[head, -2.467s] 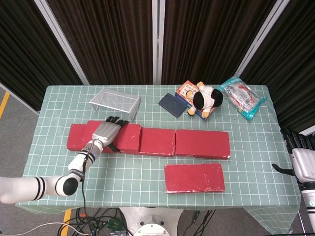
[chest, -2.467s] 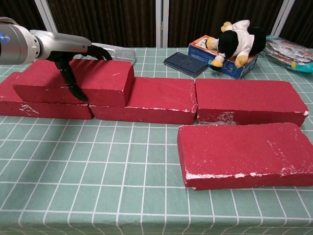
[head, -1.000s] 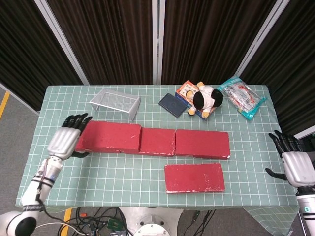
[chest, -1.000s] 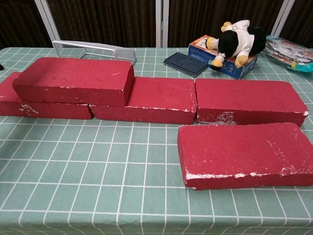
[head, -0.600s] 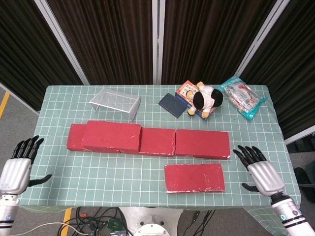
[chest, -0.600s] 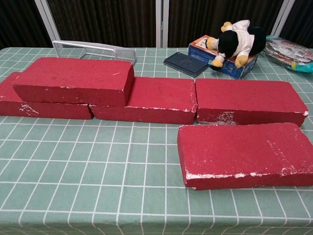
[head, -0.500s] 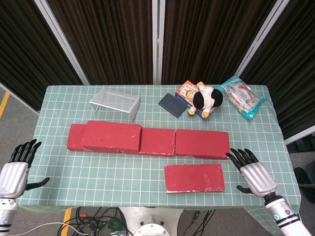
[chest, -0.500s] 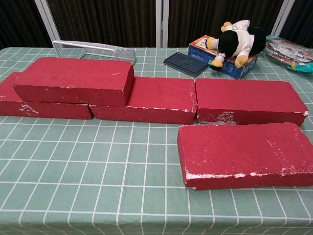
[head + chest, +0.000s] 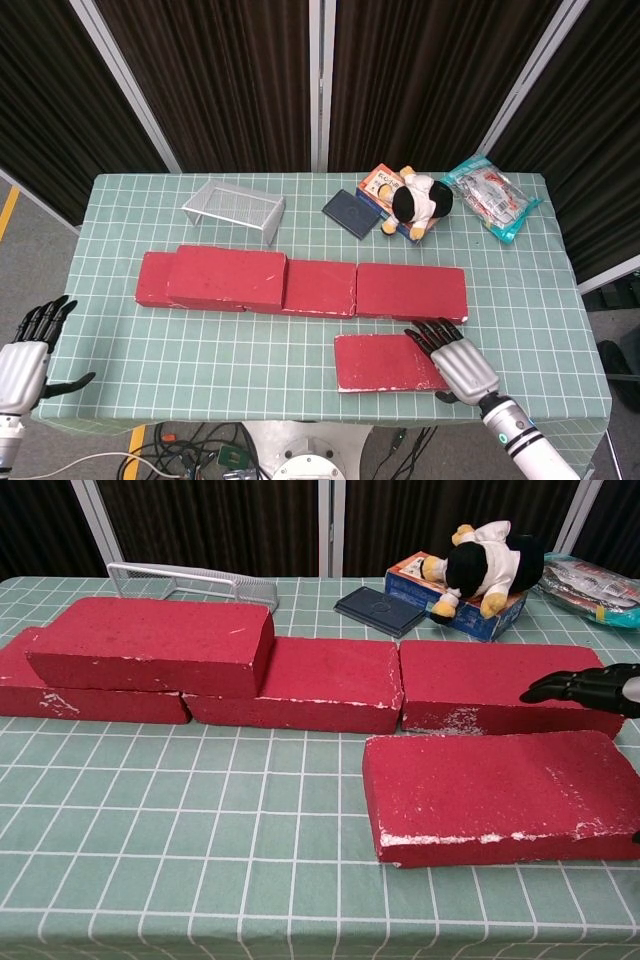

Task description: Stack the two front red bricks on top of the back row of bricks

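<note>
Front brick [image 9: 390, 362] lies before my back row [image 9: 410, 292]'s right end; stacked brick [image 9: 226, 278] sits on the row's left.

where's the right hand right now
In the head view the right hand is over the right end of the front red brick, just in front of the back row of bricks.

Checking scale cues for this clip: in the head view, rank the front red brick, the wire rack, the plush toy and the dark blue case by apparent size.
1. Front red brick, though the right robot hand covers its right end.
2. Wire rack.
3. Plush toy.
4. Dark blue case, close to the toy; that order is unsure.
</note>
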Robot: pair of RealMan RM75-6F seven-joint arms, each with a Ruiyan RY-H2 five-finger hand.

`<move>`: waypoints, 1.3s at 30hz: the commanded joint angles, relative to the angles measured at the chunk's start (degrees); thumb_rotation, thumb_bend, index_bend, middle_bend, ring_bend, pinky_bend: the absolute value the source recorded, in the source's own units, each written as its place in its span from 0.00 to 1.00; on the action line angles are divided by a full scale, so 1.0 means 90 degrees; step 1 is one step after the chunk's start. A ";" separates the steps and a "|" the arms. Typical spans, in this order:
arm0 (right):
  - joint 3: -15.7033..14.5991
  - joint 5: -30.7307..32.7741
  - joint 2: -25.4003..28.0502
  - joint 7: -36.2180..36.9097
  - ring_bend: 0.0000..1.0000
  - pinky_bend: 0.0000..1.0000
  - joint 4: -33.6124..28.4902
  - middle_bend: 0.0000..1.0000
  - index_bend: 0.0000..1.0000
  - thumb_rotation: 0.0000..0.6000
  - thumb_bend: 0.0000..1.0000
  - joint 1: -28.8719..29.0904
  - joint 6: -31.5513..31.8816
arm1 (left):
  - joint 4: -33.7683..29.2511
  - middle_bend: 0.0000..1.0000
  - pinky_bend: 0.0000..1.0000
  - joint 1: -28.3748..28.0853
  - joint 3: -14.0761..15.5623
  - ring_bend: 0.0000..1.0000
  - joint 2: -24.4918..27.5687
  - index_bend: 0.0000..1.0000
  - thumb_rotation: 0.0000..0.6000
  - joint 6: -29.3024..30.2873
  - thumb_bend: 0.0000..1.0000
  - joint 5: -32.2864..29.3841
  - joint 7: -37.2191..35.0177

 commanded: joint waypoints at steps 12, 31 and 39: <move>0.0055 0.0953 -0.0804 -0.0673 0.00 0.00 0.0086 0.00 0.00 1.00 0.00 0.0371 -0.0121 | 0.0365 0.00 0.00 0.0252 -0.0276 0.00 -0.0050 0.01 1.00 -0.0287 0.02 0.0087 -0.0413; 0.0087 0.1775 -0.1333 -0.0511 0.00 0.00 0.0391 0.00 0.00 1.00 0.00 0.0854 -0.0327 | 0.0502 0.00 0.00 0.0393 -0.0519 0.00 -0.0061 0.01 1.00 -0.0616 0.03 0.0154 -0.0603; 0.0052 0.1813 -0.1472 -0.0332 0.00 0.00 0.0510 0.02 0.00 1.00 0.00 0.0958 -0.0289 | 0.0555 0.00 0.00 0.0439 -0.0581 0.00 -0.0073 0.01 1.00 -0.0717 0.03 0.0180 -0.0689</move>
